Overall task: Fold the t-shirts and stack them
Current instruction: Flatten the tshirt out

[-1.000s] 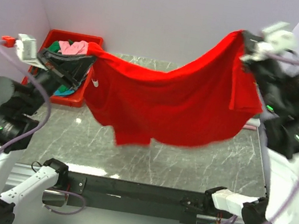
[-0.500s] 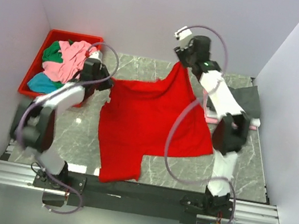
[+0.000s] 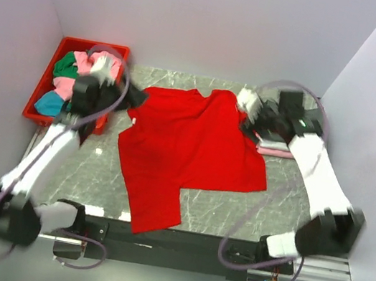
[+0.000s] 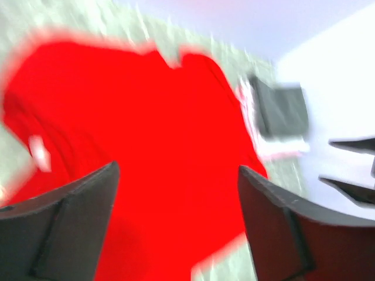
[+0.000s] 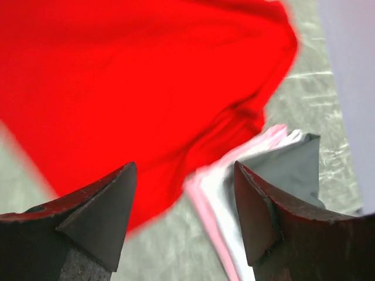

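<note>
- Red t-shirt (image 3: 185, 155) wasn't in either tool. The left tool (image 4: 177, 171) had its jaws wide apart with nothing between them, and the right tool (image 5: 183, 168) was apart and empty too, both hovering above the cloth.
- Under them the shirt lay spread on the table (image 3: 234, 207), mostly flat but crooked, with a few creases and one part trailing toward the near edge. Not folded at all yet.
- Its right edge sat right by the folded stack (image 5: 293, 158), dark grey on top with white and pink beneath. Touching or just beside, I couldn't tell.
- Way off to the left, the red bin (image 3: 81, 42) held a heap of shirts (image 3: 78, 63) in pink, green and teal.
- My read: a few tees were done and stacked, the red one was laid out ready for its first fold, and the bin heap was left for after that.
</note>
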`<state>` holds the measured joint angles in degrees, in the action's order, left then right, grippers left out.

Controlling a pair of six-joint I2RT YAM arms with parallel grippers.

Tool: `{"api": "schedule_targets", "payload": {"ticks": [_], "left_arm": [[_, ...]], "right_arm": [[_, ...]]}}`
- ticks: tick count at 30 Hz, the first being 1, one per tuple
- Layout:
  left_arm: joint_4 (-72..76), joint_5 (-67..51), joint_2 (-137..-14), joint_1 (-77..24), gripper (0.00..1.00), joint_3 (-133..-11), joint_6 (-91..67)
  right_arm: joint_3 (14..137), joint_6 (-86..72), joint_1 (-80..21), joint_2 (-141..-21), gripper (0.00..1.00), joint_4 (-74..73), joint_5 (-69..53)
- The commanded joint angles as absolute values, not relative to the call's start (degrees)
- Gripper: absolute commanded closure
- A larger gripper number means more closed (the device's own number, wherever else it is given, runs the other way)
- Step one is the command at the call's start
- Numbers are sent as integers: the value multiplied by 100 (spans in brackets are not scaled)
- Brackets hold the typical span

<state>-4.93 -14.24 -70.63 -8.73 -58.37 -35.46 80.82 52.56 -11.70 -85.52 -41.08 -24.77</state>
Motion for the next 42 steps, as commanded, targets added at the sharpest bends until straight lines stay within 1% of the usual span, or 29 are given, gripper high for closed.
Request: {"api": "schedule_targets", "payload": {"ticks": [1,2,3,5,7,9,11,12,13,21,24,28,31,32,33,35,37,39,40,42], "left_arm": [[-528,-2442,-6216,-923,16,-4100,-4427],[-493,-2478,-5988,-940,16,-3756,-4891],[-466,-2583,-5603,-949,20,-3161,-5069],[-597,-2497,-5188,-1133,30,-2761,-5342],[-1185,-1909,-5037,-1484,29,-2610,-5370],[-1702,-1435,-5036,-1730,26,-2671,-5466],[-2003,-793,-5263,-1810,24,-2759,-5685],[-2317,-591,-5352,-1863,23,-2873,-5756],[-2442,-145,-5457,-1881,23,-2935,-5853],[-2891,536,-6310,-2100,26,-3243,-6460],[-2743,571,-6477,-2101,27,-3182,-6469],[-2470,536,-6828,-2101,32,-3147,-6460],[-2347,457,-7057,-2109,47,-3138,-6399],[-2329,440,-7066,-2101,57,-3120,-6355],[-2320,413,-7058,-2109,61,-3103,-6337],[-2329,404,-6918,-2109,68,-3068,-6311],[-2347,413,-6795,-2109,70,-3032,-6293],[-2382,422,-6645,-2109,75,-3015,-6258],[-2399,422,-6601,-2109,80,-3006,-6249],[-2426,387,-6478,-2109,86,-3006,-6188]], "right_arm": [[6928,7929,-687,-7867,27,-5744,-3805],[6708,8250,-407,-7683,27,-5922,-3797],[6349,8479,-317,-7638,28,-6046,-3753],[5987,8666,-203,-7585,29,-5995,-3448],[5530,8466,-193,-7533,30,-5514,-3218],[5222,8280,-193,-7515,31,-5161,-3042],[5098,8052,-211,-7558,32,-4730,-2927],[5037,7972,-202,-7593,32,-4624,-2866],[5019,7850,-202,-7663,32,-4475,-2839],[4816,7559,-202,-7945,35,-3990,-2540],[4816,7523,-202,-8007,36,-3885,-2479],[4825,7865,-193,-8138,37,-4059,-2391],[4790,8208,-185,-8244,37,-4297,-2285],[4790,8261,-193,-8279,38,-4350,-2259],[4781,8297,-185,-8297,38,-4403,-2224],[4711,8376,-193,-8332,39,-4526,-2197],[4623,8420,-193,-8306,39,-4492,-2127],[4475,8411,-202,-8288,40,-4448,-2022],[4439,8411,-202,-8288,40,-4404,-2004],[4307,8368,-211,-8297,41,-4333,-1951]]}}
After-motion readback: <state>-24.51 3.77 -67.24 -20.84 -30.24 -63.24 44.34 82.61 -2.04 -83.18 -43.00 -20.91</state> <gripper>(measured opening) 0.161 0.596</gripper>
